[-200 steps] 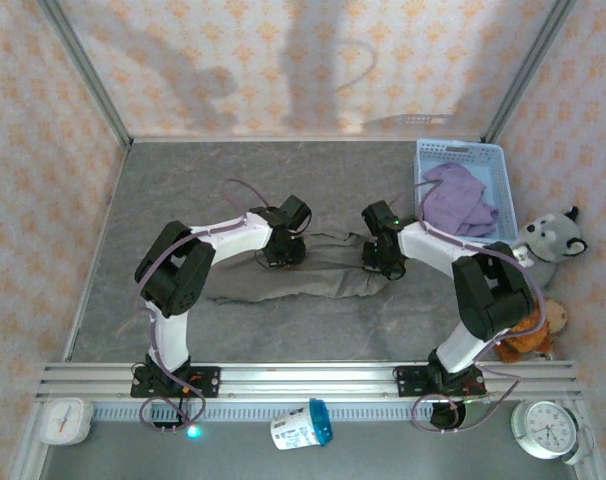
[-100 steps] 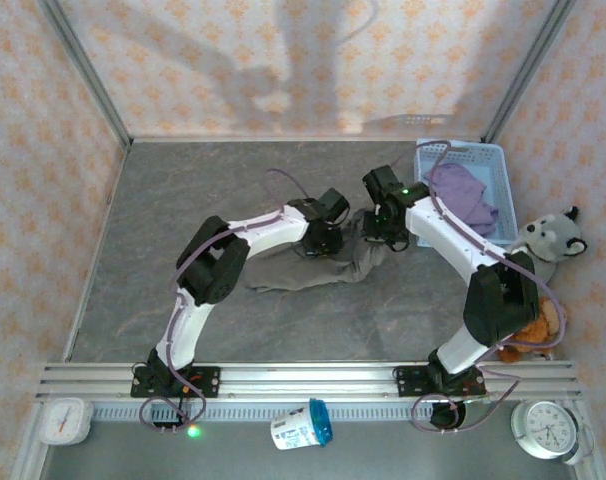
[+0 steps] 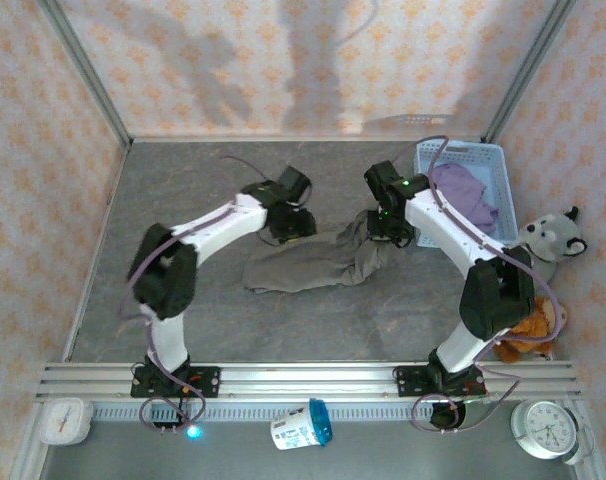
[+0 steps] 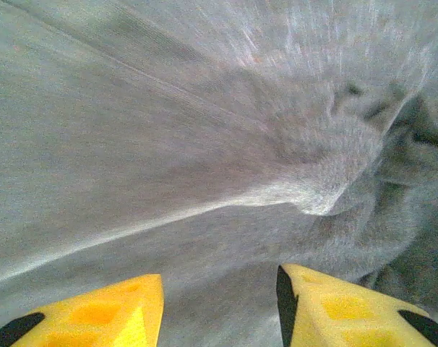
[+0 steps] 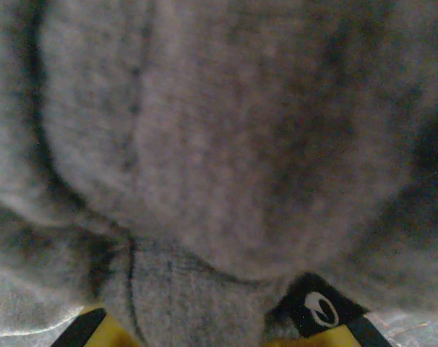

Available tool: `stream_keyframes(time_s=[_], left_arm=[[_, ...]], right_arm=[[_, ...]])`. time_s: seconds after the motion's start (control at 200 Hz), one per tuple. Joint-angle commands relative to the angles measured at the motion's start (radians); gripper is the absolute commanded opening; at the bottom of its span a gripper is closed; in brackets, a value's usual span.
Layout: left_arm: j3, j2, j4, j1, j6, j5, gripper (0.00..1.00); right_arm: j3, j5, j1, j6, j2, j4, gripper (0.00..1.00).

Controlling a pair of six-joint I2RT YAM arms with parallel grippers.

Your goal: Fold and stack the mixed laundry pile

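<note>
An olive-grey garment point(image 3: 308, 265) of the laundry pile lies crumpled mid-table, its right end drawn up. My right gripper point(image 3: 388, 228) is shut on that raised end; in the right wrist view the grey cloth point(image 5: 204, 144) bulges between the yellow fingers point(image 5: 89, 329), with a black label beside them. My left gripper point(image 3: 288, 222) hovers above the garment's left part. Its yellow fingers point(image 4: 103, 311) stand apart with nothing between them, above grey cloth point(image 4: 392, 217). The lavender T-shirt point(image 3: 463, 197) lies in the light blue basket point(image 3: 461, 152).
The basket stands at the back right, close to my right arm. A grey plush wolf point(image 3: 551, 240) and a brown plush toy point(image 3: 528, 335) sit at the right edge. Clocks point(image 3: 545, 428) and a cup point(image 3: 303, 425) lie in front of the rail.
My left gripper has opened, let go of the olive-grey garment and drawn back to the left. The right gripper keeps its hold on the garment's right end.
</note>
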Motion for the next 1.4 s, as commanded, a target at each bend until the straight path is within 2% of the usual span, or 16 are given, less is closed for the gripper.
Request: stream_keyframes(time_s=[0.0,0.12,0.355,0.57,0.841,0.891,0.961,1.051,1.141,1.391], left_arm=[[-0.14,-0.111,-0.071,0.067,0.068,-0.069,0.45],[-0.294,-0.174,-0.055,0.126,0.102,-0.1,0.36],[-0.496,-0.181,0.069,0.133,0.079,-0.085,0.27],[-0.543,-0.142,0.136,0.131,0.06,-0.048,0.24],[-0.555,-0.146,0.154,0.125,0.064,-0.031,0.23],[-0.556,-0.146,0.154,0.124,0.066,-0.032,0.23],[-0.559,-0.144,0.156,0.124,0.068,-0.031,0.23],[-0.564,-0.143,0.155,0.123,0.071,-0.039,0.23],[-0.567,-0.149,0.15,0.125,0.07,-0.049,0.22],[-0.566,-0.189,0.119,0.139,0.082,-0.078,0.22]], right_arm=[[0.05,0.04,-0.002,-0.023,0.03,-0.056,0.0],[0.077,0.041,-0.001,-0.024,0.055,-0.082,0.0],[0.118,0.065,0.02,0.011,0.099,-0.106,0.0],[0.175,0.059,0.087,0.125,0.154,-0.117,0.01],[0.375,0.064,0.263,0.288,0.317,-0.149,0.05],[0.443,0.063,0.289,0.314,0.368,-0.176,0.09],[0.527,-0.005,0.321,0.339,0.429,-0.182,0.21],[0.611,-0.112,0.361,0.374,0.465,-0.145,0.47],[0.597,-0.196,0.368,0.421,0.424,-0.047,0.68],[0.418,-0.239,0.298,0.423,0.217,0.104,0.71]])
